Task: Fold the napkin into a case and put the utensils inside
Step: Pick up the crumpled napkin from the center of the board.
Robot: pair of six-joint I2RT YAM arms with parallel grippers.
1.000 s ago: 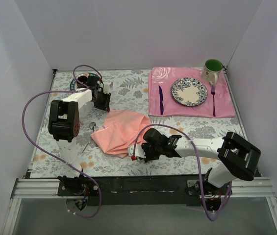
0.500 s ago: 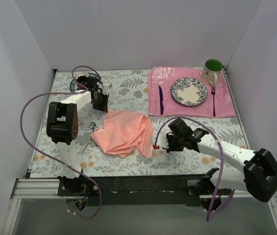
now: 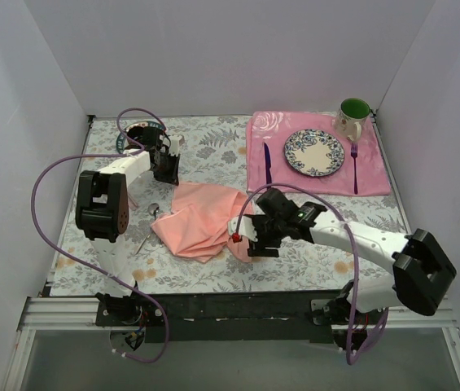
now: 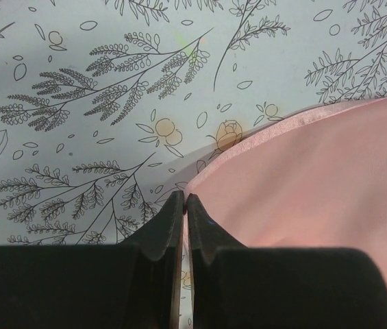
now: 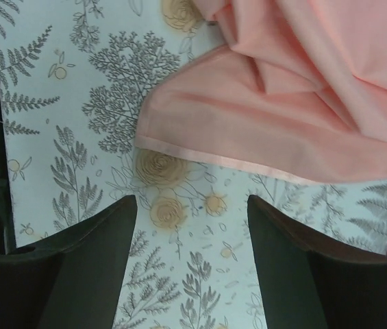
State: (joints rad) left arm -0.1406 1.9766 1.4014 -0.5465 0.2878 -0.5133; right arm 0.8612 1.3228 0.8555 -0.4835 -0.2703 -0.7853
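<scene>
Hovering wide over the near right corner of the napkin (image 3: pixel 205 221), the right fingers (image 5: pixel 90 247) are readying a grab while the shut left fingers (image 4: pixel 166 229) are seemingly pinning its far edge.

Rose-patterned pink placemat (image 3: pixel 303 184) carries a floral plate (image 3: pixel 314 152), purple knife (image 3: pixel 267 165), purple fork (image 3: pixel 354 168); green-lined mug (image 3: pixel 352 116) at its corner

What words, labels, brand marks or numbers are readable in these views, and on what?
No readable text in any view.
The salmon-pink cloth napkin, floral tablecloth, blue-patterned round plate and green-and-white mug show no lettering.
The dark round teal-rimmed object at the far left is partly hidden; any marking is too small to tell.
</scene>
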